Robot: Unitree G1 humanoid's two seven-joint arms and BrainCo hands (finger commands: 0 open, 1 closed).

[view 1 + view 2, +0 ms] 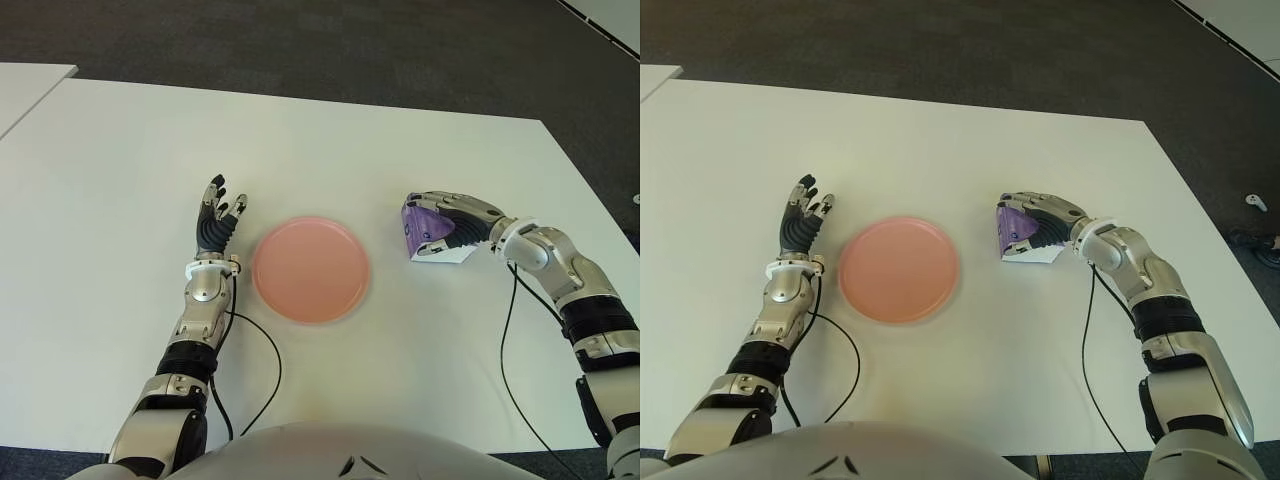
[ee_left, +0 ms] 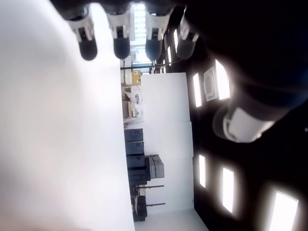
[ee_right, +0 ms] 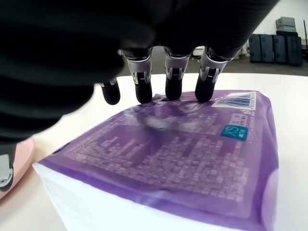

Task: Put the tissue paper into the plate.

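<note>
The white table (image 1: 330, 150) fills most of the frame, and right at its centre sits the pink plate (image 1: 311, 268), bare and waiting. Just right of centre is the action: the right robot hand (image 1: 452, 222) is draped over the purple tissue paper pack (image 1: 428, 238), which lies on the table a little to the right of the plate, near it but apart. In the right wrist view the fingertips (image 3: 174, 89) are pressing down on the far edge of the pack's purple wrapper (image 3: 192, 149), denting the film, so the fingers are curled onto it; whether the thumb has closed underneath cannot be told, and the pack looks to be sitting on the table, not lifted. So this reads as the grasping step, with the carry not yet begun. Over at centre left, the left robot hand (image 1: 218, 222) shows beside the plate's left edge, fingers spread and pointing toward the top of the frame, holding nothing; its own wrist view shows straight fingers (image 2: 88, 45) with nothing between them. What the next move calls for, by my reckoning: firm up the pinch on that soft, slippery pack, raise it clear of the table, sweep it leftward over the plate's rim and let it down in the middle.
</note>
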